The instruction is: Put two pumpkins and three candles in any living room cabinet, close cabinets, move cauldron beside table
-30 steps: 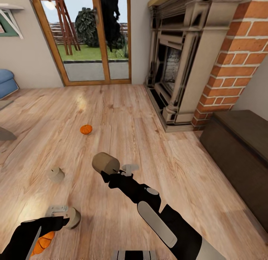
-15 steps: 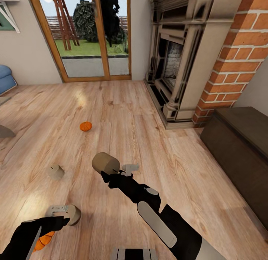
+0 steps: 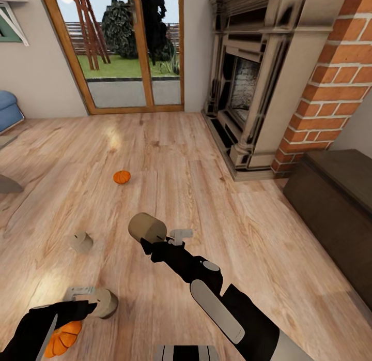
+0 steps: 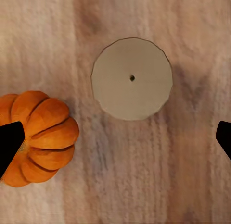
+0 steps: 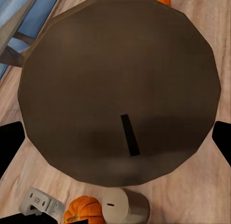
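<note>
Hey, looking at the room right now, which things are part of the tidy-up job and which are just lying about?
Part of the job:
- candle in the right pincer
- candle by the left pincer
- candle lying on the floor
- near pumpkin
- far pumpkin
- dark cabinet

Just there:
- fireplace
- brick column
- glass doors
- blue seat

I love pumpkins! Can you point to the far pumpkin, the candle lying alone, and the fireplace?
far pumpkin (image 3: 122, 177), head view, its ribbed top.
candle lying alone (image 3: 81, 242), head view, its side.
fireplace (image 3: 243, 89), head view, its dark opening.
</note>
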Robot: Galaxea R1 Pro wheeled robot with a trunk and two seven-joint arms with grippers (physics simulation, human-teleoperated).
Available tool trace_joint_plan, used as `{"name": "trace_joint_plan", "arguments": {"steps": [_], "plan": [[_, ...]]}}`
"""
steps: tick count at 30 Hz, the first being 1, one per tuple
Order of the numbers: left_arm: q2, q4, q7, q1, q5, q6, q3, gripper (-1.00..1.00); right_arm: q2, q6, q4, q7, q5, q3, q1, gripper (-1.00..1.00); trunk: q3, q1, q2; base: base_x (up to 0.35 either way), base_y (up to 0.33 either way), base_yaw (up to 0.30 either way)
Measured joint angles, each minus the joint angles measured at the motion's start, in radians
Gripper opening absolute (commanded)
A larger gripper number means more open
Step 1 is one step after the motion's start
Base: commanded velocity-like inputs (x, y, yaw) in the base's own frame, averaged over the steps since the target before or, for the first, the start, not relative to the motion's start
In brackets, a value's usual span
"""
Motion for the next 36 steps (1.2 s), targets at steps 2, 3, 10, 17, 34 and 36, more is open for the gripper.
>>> {"name": "trace_joint_plan", "arguments": {"steps": [2,3,10,17,34,36], "plan": [[0.000,0.000,0.000,0.000,0.000,-0.001,0.000,1.00,0.001,0.001,0.000,0.000,-0.001,0.001,0.000,-1.00,0.000,0.000,0.000,0.193,-0.025,0.000],[0.000,0.000,0.000,0.000,0.000,-0.001,-0.001,1.00,0.002,0.001,0.000,0.000,-0.001,0.001,0.000,-1.00,0.000,0.000,0.000,0.161,-0.018,0.000],[0.000,0.000,0.000,0.000,-0.001,0.000,-0.002,1.00,0.003,0.001,0.000,0.000,0.000,0.001,0.000,-1.00,0.000,0.000,0.000,0.105,-0.023,0.000],[0.000,0.000,0.000,0.000,0.000,-0.001,-0.002,1.00,0.003,0.001,0.000,0.000,0.000,0.001,0.000,-1.00,0.000,0.000,0.000,0.025,-0.006,0.000],[0.000,-0.003,0.000,0.000,0.005,-0.002,-0.002,1.00,0.002,0.001,0.000,-0.001,-0.002,0.000,0.000,-1.00,-0.042,0.005,-0.002,0.000,0.000,0.000],[0.000,-0.003,0.000,0.000,0.005,-0.003,-0.002,1.00,0.002,0.003,-0.004,0.001,-0.002,0.002,0.000,-1.00,-0.050,0.006,-0.003,0.000,0.000,0.000]]}}
